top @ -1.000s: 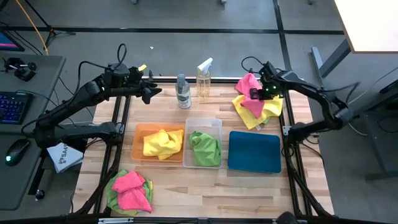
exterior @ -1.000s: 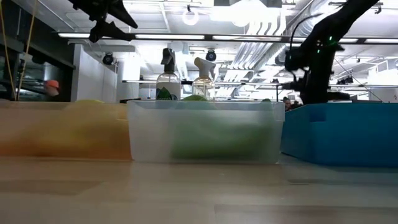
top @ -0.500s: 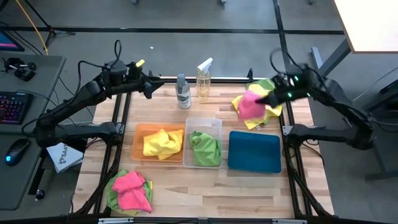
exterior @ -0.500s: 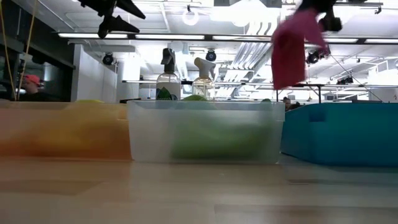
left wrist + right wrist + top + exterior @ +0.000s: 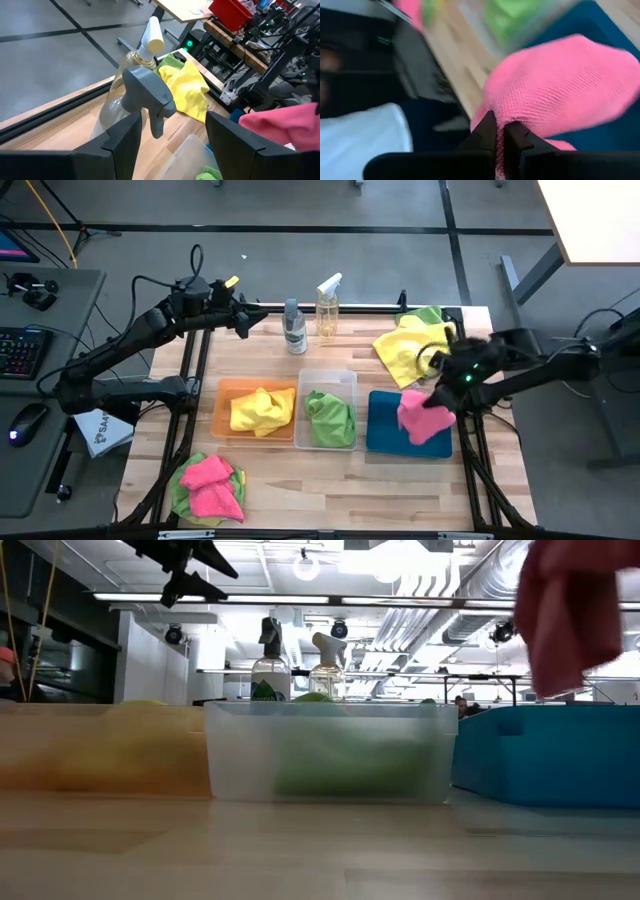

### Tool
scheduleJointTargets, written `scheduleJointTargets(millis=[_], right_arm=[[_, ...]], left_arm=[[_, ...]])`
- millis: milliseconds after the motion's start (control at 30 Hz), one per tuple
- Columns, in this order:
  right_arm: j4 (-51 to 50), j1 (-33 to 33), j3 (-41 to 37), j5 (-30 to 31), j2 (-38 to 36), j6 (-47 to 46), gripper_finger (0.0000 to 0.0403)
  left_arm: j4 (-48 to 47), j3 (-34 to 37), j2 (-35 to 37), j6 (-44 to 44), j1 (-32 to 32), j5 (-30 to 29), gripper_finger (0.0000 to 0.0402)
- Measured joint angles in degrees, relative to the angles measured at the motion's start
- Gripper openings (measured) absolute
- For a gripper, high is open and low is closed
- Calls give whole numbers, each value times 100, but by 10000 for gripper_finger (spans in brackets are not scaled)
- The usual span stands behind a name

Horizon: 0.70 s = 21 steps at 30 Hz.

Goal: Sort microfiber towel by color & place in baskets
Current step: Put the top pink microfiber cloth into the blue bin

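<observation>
My right gripper is shut on a hot pink towel above the blue basket. The towel also shows in the low view. A yellow towel lies in the orange basket, and a green towel lies in the clear basket. Yellow and green towels lie piled at the far right. A pink towel on a green one lies at the near left. My left gripper waits open, high over the far left. My right gripper pinches the pink towel between its two fingers at a bunched part of its top; one layer or several, I cannot tell. The towel hangs below the fingers, lifted clear over the blue basket.
Two spray bottles, a grey-headed one and a white-headed one, stand at the far edge between the arms. The three baskets sit side by side mid-table. Bare wood shows along the near edge, right of the near-left pile.
My right gripper, shut on the pink towel, has lifted it off the far-right pile and carried it toward the near edge, over the blue basket. The yellow and green towels have stayed at the far right.
</observation>
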<state>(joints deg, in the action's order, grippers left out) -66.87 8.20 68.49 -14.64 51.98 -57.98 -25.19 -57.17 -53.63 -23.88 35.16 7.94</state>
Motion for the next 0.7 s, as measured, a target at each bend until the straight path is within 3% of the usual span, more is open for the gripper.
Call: scheduleJointTargets(millis=[200,400,700], right_arm=[[-690,412,-2,383,773,21,0],[-653,436,-2,910,1756,338,0],[-509,436,-4,675,3062,946,0]], left_arm=[[0,0,0,1,0,1,209],[1,0,0,41,0,2,209],[-38,0,0,153,0,35,209]])
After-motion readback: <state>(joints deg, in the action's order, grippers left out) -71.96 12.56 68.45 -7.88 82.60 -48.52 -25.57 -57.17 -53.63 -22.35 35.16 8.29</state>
